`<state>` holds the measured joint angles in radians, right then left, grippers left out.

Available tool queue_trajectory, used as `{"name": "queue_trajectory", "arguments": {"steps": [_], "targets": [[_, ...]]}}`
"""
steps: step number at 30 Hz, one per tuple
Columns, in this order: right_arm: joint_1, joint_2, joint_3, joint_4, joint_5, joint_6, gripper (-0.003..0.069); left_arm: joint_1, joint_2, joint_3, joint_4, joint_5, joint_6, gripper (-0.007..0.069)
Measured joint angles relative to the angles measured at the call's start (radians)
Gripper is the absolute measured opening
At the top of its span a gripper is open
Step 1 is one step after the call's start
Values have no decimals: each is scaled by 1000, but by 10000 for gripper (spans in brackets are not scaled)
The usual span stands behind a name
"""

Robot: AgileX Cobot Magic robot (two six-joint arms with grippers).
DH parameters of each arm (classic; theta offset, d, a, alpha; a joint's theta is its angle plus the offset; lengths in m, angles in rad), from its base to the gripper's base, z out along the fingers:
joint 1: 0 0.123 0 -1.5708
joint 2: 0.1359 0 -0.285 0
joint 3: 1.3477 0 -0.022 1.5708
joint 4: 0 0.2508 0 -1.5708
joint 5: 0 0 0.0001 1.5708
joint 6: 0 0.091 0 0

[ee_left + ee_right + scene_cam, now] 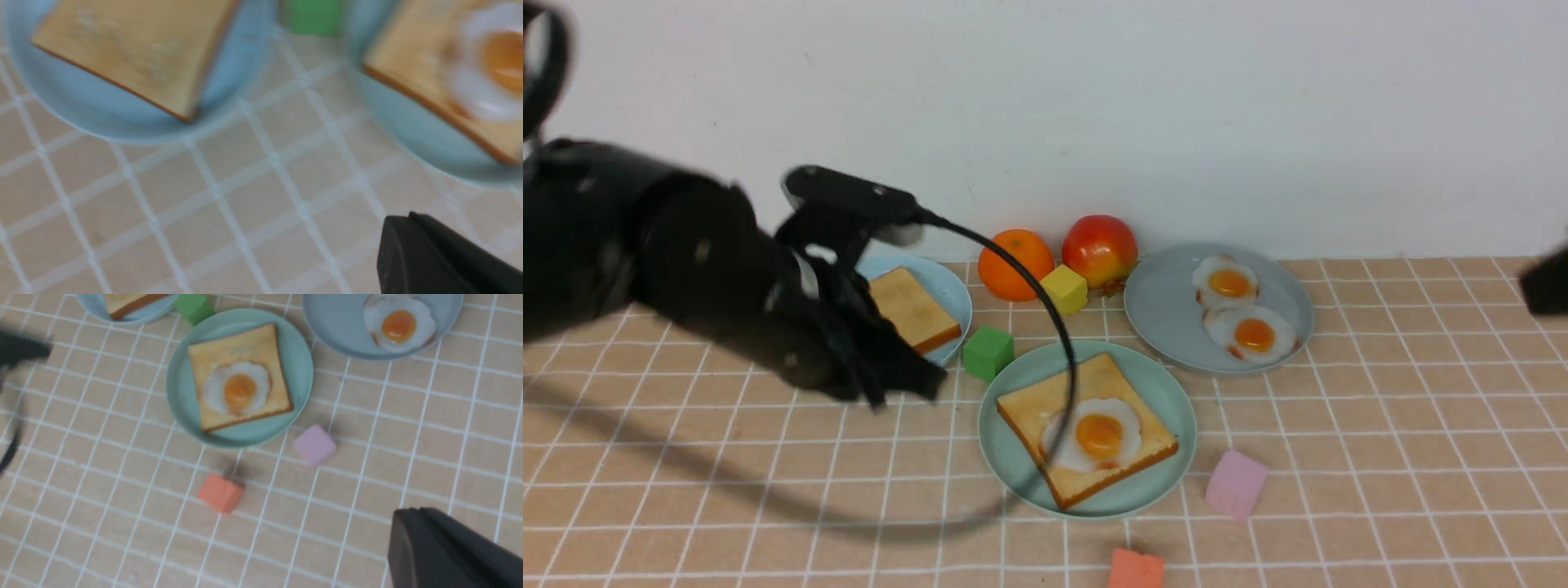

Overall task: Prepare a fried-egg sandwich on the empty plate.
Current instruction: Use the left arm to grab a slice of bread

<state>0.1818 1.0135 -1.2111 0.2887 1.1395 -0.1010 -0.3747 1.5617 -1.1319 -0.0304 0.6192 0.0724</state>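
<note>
Open bench is seen on the right, past the mint plate with toast and egg. Left fingers are pressed together near the blue plate; right fingers likewise.

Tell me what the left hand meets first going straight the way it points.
Likely the bare tiled table between the light-blue plate and the mint-green plate; depth is unclear.

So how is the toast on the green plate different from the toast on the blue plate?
The toast on the green plate has a fried egg lying on top; the toast on the blue plate is bare. The green plate and its toast sit in the middle, nearer the front; the blue plate and its toast are farther back on the left. Both toasts are square, golden-brown with darker crusts, and lie flat.
</note>
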Motion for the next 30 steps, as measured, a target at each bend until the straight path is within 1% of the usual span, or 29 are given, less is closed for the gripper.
{"name": "queue_trajectory", "arguments": {"steps": [2, 3, 4, 7, 8, 9, 10, 12, 13, 14, 15, 17, 18, 22, 30], "targets": [[0, -67, 50, 0, -11, -1, -2, 50, 88, -70, -7, -10, 53, -13], [0, -73, 54, 0, -11, -1, -2, 58, 96, -77, -8, -12, 66, -13], [0, -122, 90, 0, -25, -2, -2, 84, 174, -141, -8, -17, 115, -9], [0, -174, 124, -9, -42, -4, 0, 104, 269, -219, 0, -13, 197, 31], [0, -193, 139, -14, -47, -4, 0, 104, 322, -251, 22, -9, 229, 69], [0, -196, 140, -14, -48, -4, 0, 104, 328, -255, 30, -8, 235, 83], [0, -209, 149, -19, -49, -4, 1, 104, 364, -278, 66, -5, 248, 133], [0, -215, 151, -21, -47, -4, 1, 104, 388, -293, 93, -5, 251, 180], [0, -221, 151, -21, -46, -4, 1, 104, 412, -303, 127, -10, 251, 244], [0, -222, 151, -23, -45, -4, 1, 104, 423, -306, 143, -16, 251, 281], [0, -222, 151, -23, -45, -4, 1, 104, 425, -307, 146, -19, 251, 288], [0, -223, 151, -23, -45, -4, 2, 104, 445, -309, 165, -34, 251, 353], [0, -223, 151, -23, -45, -4, 2, 104, 454, -310, 171, -44, 251, 368], [0, -223, 152, -23, -49, -4, 3, 104, 488, -312, 173, -79, 251, 387], [0, -223, 152, -16, -49, -4, 8, 104, 525, -314, 184, -101, 251, 383]]}}
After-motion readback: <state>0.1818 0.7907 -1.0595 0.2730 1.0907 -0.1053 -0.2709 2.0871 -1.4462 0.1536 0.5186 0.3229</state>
